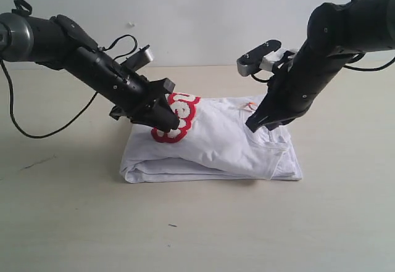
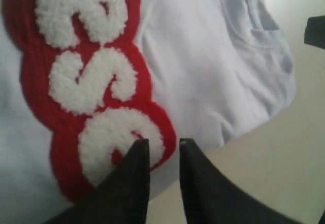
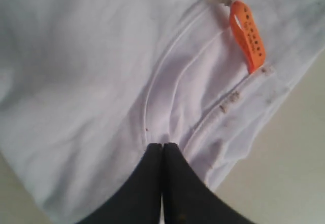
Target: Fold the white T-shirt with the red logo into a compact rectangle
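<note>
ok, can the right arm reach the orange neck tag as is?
Probably yes: the orange tag lies uncovered on the white T-shirt, close to the right gripper, nothing between them. Its jaws are shut, so they'd need opening first.

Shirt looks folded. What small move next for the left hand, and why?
Probably lift the left hand straight up off the logo. Its fingers stand slightly apart with no cloth visibly between them, and the shirt already lies as a folded rectangle, so a sideways drag might disturb the fold.
</note>
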You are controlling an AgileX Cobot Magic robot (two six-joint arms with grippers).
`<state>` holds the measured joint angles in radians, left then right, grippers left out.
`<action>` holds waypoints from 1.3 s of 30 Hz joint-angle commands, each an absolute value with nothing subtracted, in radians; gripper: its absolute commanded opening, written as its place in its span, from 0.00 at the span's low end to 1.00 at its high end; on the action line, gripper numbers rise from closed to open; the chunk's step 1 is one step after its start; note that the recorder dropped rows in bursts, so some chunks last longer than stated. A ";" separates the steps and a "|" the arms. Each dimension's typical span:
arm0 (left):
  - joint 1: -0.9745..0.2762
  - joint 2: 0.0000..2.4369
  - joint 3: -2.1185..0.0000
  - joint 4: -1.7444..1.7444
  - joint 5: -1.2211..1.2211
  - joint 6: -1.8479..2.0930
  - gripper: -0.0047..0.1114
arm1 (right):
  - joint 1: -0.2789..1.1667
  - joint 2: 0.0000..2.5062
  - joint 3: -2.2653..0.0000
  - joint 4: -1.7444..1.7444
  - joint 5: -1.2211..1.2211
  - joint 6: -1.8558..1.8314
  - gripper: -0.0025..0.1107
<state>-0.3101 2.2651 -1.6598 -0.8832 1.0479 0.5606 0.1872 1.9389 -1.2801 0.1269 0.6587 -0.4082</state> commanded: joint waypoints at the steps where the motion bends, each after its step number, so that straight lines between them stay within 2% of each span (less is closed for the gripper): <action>1: -0.310 2.296 -1.660 -0.834 1.072 0.546 0.24 | 0.187 2.005 -1.284 0.184 0.634 -0.418 0.02; 4: -0.310 2.329 -1.660 -0.779 1.125 0.546 0.24 | 0.187 2.056 -1.284 0.182 0.610 -0.418 0.02; 5: -0.310 2.341 -1.660 -0.748 1.165 0.545 0.27 | 0.187 2.073 -1.284 0.180 0.598 -0.409 0.02; 8: -0.310 2.360 -1.660 -0.562 1.221 0.471 0.43 | 0.187 2.116 -1.284 0.180 0.540 -0.382 0.02; 10: -0.310 2.360 -1.660 -0.489 1.221 0.436 0.47 | 0.187 2.119 -1.284 0.180 0.516 -0.353 0.02; 14: -0.307 2.360 -1.653 -0.399 1.221 0.405 0.47 | 0.187 2.119 -1.284 0.180 0.510 -0.337 0.02; 22: -0.299 2.337 -1.542 -0.457 1.221 0.425 0.47 | 0.187 2.117 -1.284 0.153 0.567 -0.347 0.02; 29: -0.299 2.186 -1.535 -0.624 1.221 0.510 0.47 | 0.187 2.016 -1.284 0.131 0.521 -0.347 0.02; 32: -0.285 2.115 -1.535 -0.645 1.212 0.539 0.47 | 0.187 1.988 -1.284 0.199 0.630 -0.441 0.02; 34: -0.285 2.105 -1.535 -0.643 1.101 0.543 0.45 | 0.187 1.988 -1.284 0.226 0.717 -0.523 0.02; 39: -0.288 2.172 -1.535 -0.655 0.936 0.545 0.43 | 0.187 1.988 -1.284 0.235 0.746 -0.523 0.02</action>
<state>-0.2891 2.1522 -1.5365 -0.6438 0.9871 0.5410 0.1892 1.9965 -1.2844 0.2248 0.7399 -0.5109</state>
